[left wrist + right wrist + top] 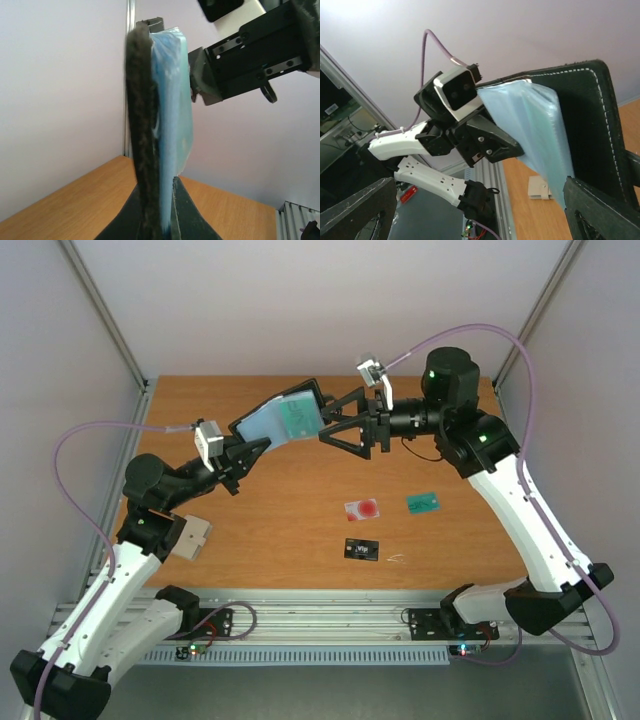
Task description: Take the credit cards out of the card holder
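Above the wooden table [250, 530], my left gripper [252, 447] clamps the card holder [280, 420]; my right gripper [326, 423] gapes wide beside it.

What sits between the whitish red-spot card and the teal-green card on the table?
Nothing: bare wooden tabletop separates the whitish rectangular card with a red round spot from the teal-green rectangular card, shown in the top view.

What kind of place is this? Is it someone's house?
Probably a robot lab, not a house: the left arm and right arm are bolted to a metal rail beside a wooden table, boxed in by plain white panels.
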Tool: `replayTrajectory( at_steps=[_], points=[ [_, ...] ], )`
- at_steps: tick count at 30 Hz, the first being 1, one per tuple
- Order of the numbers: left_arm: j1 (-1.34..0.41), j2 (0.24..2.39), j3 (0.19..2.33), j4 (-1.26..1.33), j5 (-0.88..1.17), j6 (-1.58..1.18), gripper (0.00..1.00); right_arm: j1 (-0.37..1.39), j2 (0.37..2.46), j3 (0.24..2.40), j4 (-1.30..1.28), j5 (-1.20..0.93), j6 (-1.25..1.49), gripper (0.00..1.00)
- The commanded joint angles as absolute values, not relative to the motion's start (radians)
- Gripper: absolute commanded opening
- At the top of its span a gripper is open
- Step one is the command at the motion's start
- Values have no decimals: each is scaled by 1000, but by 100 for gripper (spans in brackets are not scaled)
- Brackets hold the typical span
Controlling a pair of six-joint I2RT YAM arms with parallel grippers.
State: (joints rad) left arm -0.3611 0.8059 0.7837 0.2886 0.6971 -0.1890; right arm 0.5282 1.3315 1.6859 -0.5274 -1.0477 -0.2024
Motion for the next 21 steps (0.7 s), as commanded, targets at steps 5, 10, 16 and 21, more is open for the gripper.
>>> replayTrajectory(
  at_steps=[5, 10, 16, 21],
  points=[
    [-370, 808, 807, 347, 721, -166, 0, 541, 1388, 1727, -543, -994, -261, 91],
    [-373, 815, 809, 347, 717, -168, 0, 555, 1423, 1752, -548, -1043, -247, 86],
    [-373, 818, 806, 345, 713, -167, 0, 562, 1412, 1747, -574, -1021, -282, 86],
    [-373, 819, 806, 347, 715, -169, 0, 562, 1385, 1765, -664, -902, -385, 89]
  ],
)
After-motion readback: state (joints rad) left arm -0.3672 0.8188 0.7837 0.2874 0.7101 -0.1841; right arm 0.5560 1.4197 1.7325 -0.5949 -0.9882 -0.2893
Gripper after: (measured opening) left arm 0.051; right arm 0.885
